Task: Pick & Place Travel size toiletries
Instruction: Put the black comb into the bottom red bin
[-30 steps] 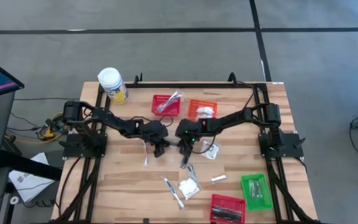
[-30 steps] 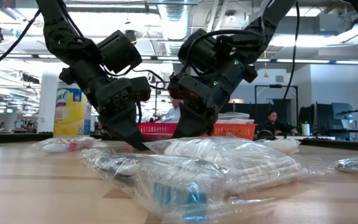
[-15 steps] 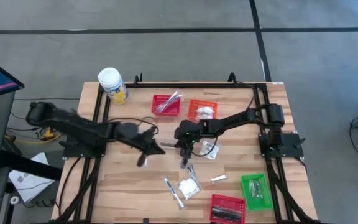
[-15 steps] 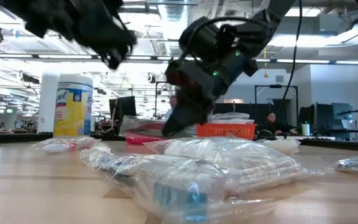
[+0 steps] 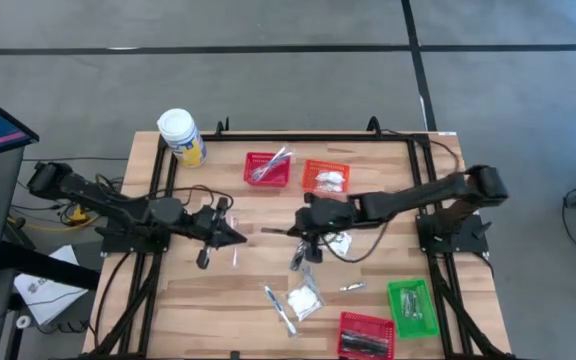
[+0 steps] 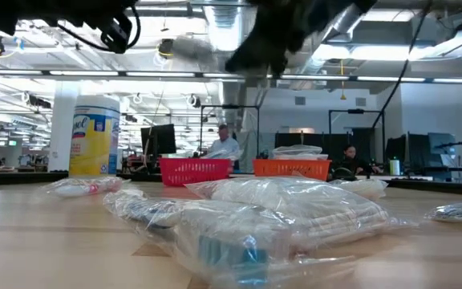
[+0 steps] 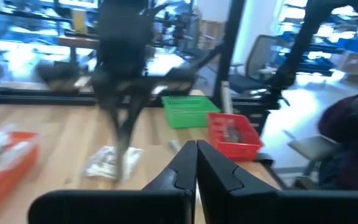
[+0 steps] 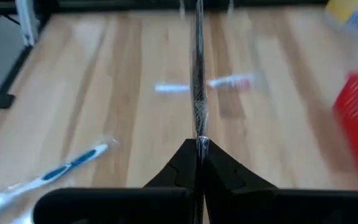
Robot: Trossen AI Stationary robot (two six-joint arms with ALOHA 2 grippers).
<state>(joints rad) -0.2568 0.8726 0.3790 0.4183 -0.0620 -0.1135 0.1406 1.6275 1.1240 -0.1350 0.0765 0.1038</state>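
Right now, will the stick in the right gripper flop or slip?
The stick juts straight from the right gripper, unsagging: probably stiff. It is thin, so likely light. Pinched at one end in what looks like clear wrap, it may pivot or slip. Left gripper waits, shut.

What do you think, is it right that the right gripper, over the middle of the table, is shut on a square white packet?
Not quite. The right gripper is over the middle of the table and shut, but on a slim clear-wrapped stick, not a square white packet. The right wrist view shows the stick pinched between its fingers.
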